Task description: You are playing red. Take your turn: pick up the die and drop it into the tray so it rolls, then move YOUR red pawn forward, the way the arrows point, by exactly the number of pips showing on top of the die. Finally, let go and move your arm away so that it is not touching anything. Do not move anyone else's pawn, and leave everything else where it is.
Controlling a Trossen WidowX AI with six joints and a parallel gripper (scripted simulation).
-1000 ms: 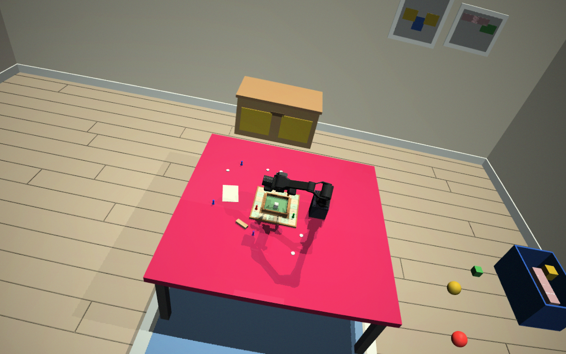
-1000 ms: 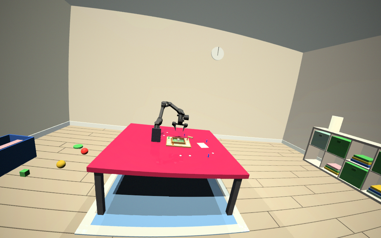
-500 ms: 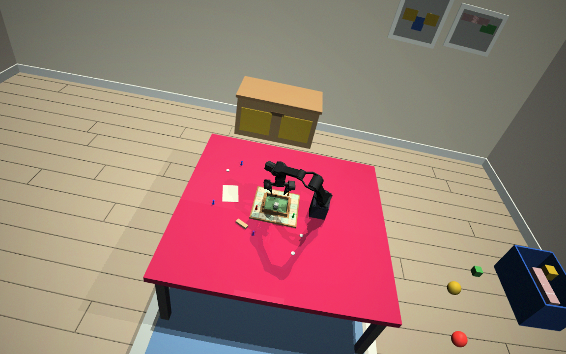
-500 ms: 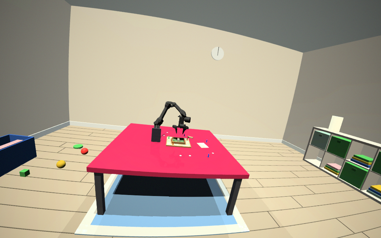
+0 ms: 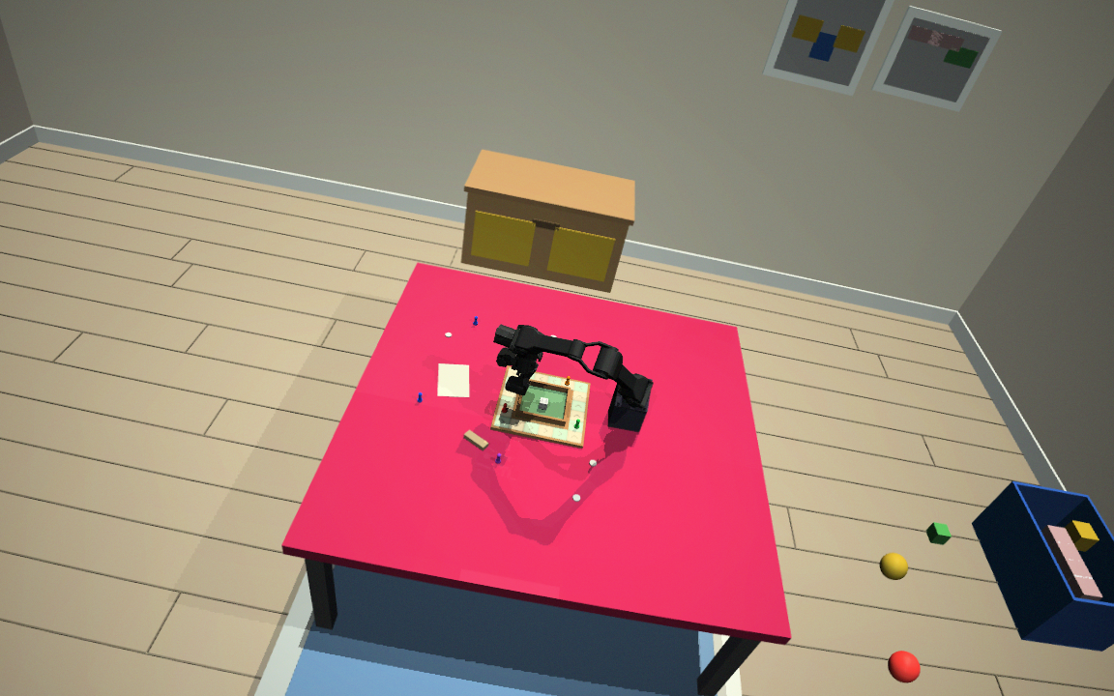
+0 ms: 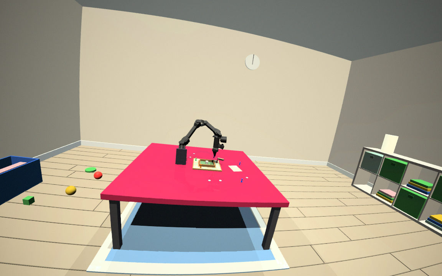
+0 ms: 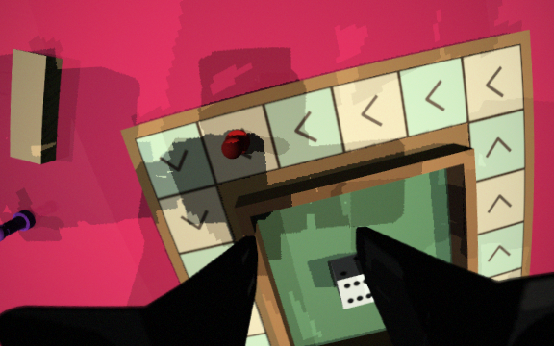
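My gripper (image 7: 306,241) (image 6: 214,156) is partly open and empty, above the board (image 7: 498,62) (image 5: 543,435) near the tray's edge. The red pawn (image 7: 235,143) (image 5: 505,407) stands upright on the square beside one corner, ahead of the fingers in the wrist view and touching neither. The white die (image 7: 353,293) (image 5: 543,403) lies inside the green-floored tray (image 7: 469,207). Its lit top shows two rows of pips, six by what shows; one finger covers its edge. The orange pawn (image 5: 567,381) and green pawn (image 5: 577,423) stand on other squares.
A wooden block (image 7: 27,106) (image 5: 475,439) and a purple pawn (image 7: 10,226) (image 5: 498,457) are beside the board. A pale sheet (image 5: 453,380) (image 6: 235,168), two blue pawns (image 5: 474,321) (image 5: 419,397) and several white discs lie or stand farther off.
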